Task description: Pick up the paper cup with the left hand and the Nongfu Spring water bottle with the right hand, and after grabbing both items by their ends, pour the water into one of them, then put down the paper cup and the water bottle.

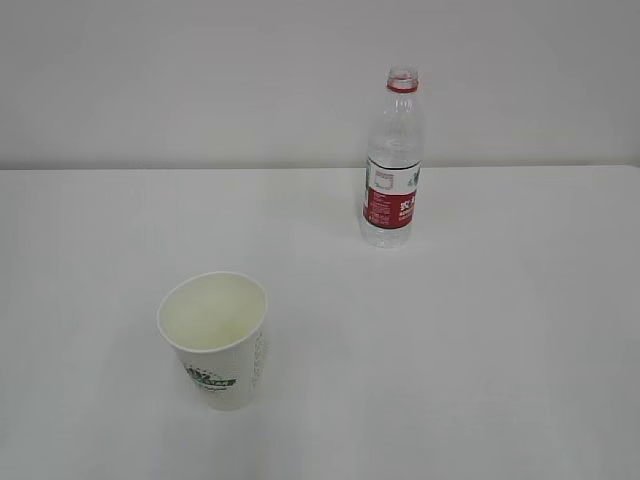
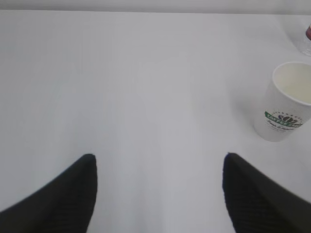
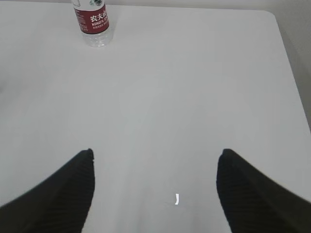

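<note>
The white tapered paper cup point(image 1: 212, 338) with its dark green logo stands upright at the lower left of the exterior view, and the tall clear ribbed Nongfu Spring water bottle point(image 1: 392, 160), red-and-white labelled and uncapped, stands upright at the upper right, well apart from it. Both long axes are vertical. The left hand point(image 2: 159, 191) has its jaws spread wide and empty, the cup lying ahead toward the right edge of its wrist view; the right hand point(image 3: 154, 187) is likewise wide open and empty, the bottle far ahead at the upper left of its view, so each arm probably must swing inward.

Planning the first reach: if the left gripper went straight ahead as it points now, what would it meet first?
Apparently nothing: bare table lies ahead of the open left gripper; the paper cup stands off right.
</note>
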Robot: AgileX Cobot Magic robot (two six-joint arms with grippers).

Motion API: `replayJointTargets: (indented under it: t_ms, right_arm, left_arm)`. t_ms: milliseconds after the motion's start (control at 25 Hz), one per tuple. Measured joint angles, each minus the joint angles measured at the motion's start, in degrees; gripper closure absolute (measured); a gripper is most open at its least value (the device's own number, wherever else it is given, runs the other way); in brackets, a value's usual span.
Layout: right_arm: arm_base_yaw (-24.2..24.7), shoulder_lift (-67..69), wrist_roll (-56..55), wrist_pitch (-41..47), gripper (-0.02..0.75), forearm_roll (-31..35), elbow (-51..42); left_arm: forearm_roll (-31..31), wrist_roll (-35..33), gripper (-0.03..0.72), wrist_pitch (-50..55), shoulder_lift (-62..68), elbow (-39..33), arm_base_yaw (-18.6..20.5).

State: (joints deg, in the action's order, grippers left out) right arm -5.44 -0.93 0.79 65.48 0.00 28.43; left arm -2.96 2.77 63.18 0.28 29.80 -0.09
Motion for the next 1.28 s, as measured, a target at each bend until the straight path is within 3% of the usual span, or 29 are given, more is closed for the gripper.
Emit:
replayJointTargets:
  t_ms: [1280]
  right_arm:
    - [0.00,0.00,0.00,-1.30,0.150,0.87,0.79]
  left_arm:
    - [0.00,0.00,0.139,-1.04,0.00,0.42,0.00]
